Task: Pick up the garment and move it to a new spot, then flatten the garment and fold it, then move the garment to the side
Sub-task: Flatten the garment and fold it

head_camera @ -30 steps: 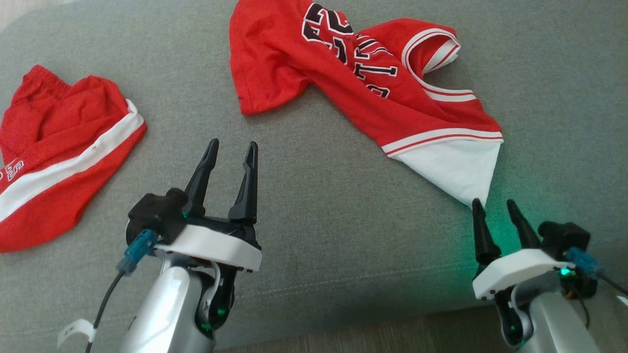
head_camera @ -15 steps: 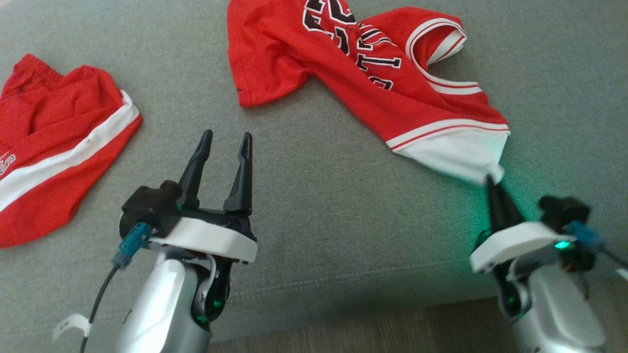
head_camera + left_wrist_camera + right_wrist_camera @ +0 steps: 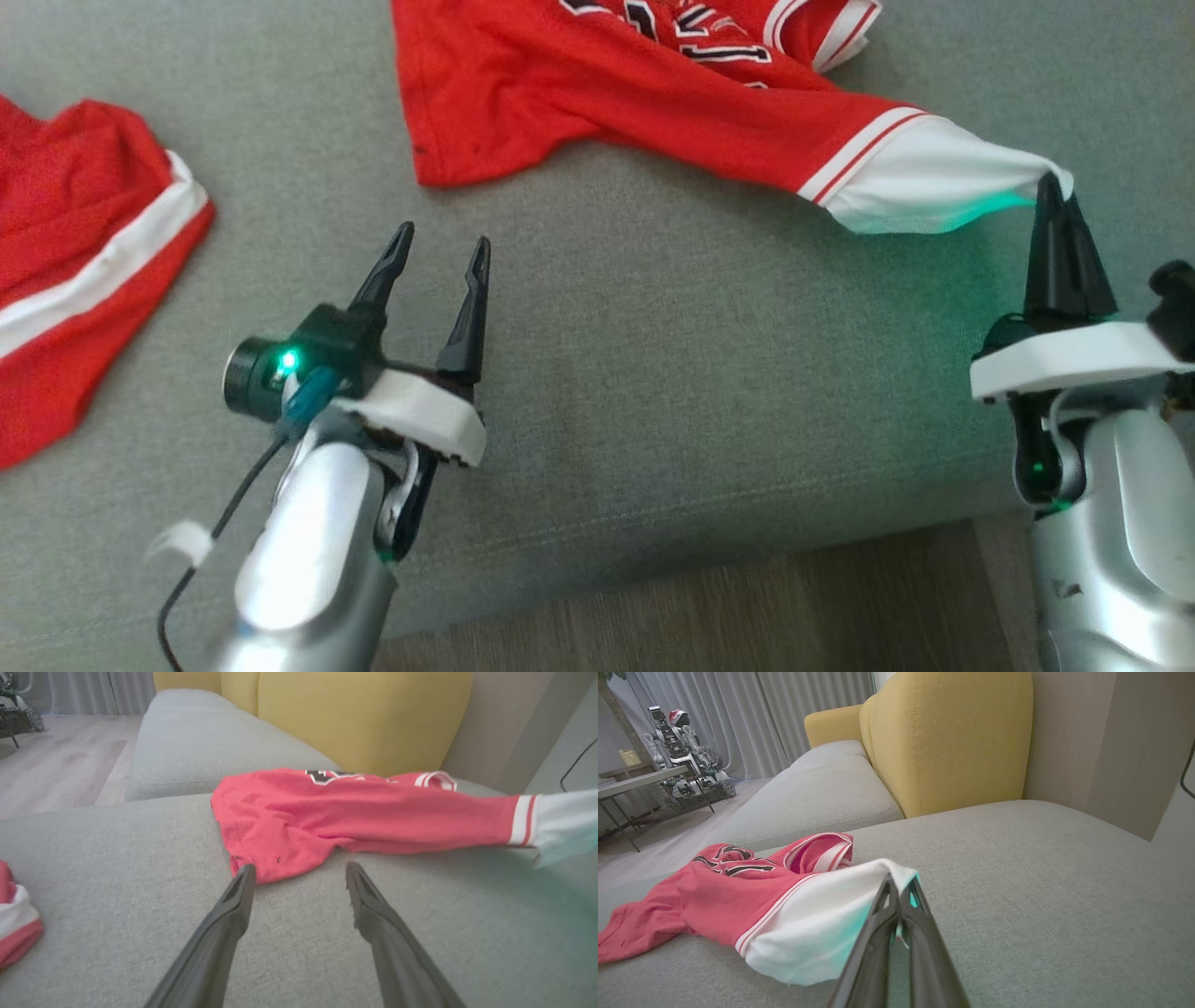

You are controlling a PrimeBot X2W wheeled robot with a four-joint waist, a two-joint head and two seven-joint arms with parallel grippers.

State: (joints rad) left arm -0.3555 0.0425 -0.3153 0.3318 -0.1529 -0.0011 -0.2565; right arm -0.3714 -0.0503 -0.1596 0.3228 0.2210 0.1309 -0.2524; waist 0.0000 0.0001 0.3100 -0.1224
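The garment (image 3: 597,103) is a red jersey with black-and-white lettering and a white sleeve, lying crumpled on the grey couch seat (image 3: 653,373). My right gripper (image 3: 1055,191) is shut on the tip of the white sleeve (image 3: 934,177), which is pulled up off the cushion. In the right wrist view the closed fingers (image 3: 896,914) pinch the white sleeve (image 3: 822,924). My left gripper (image 3: 441,245) hangs open above bare cushion, just short of the jersey's red hem (image 3: 261,854), with nothing between its fingers (image 3: 233,905).
A pair of red shorts (image 3: 75,271) with a white stripe lies at the left of the seat. The couch's front edge (image 3: 653,579) and wood floor (image 3: 709,616) are at the bottom. Yellow back cushions (image 3: 948,742) stand behind the seat.
My right gripper closed on the white sleeve tip and lifted it up and to the right, stretching the jersey. The camera view shifted. The left gripper stayed open.
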